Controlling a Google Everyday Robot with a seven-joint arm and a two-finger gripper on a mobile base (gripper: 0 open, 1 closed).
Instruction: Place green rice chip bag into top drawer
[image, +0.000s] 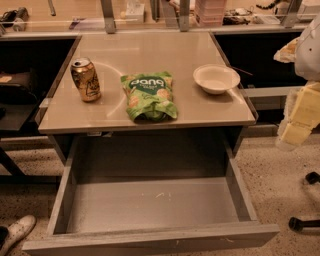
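Observation:
The green rice chip bag (148, 96) lies flat on the beige tabletop (150, 50), near its front edge at the middle, with the "dang" lettering facing up. The top drawer (150, 241) is pulled wide open below the tabletop, and its grey inside is bare. My gripper (296, 124) hangs at the far right of the view, off the table's right side and well apart from the bag, well above tabletop height. It holds nothing that I can see.
A gold soda can (86, 79) stands left of the bag. A white bowl (216, 78) sits to its right. A white shoe (17, 230) is on the floor at bottom left, and black chair casters (304, 222) at bottom right. Clutter lines the counter behind.

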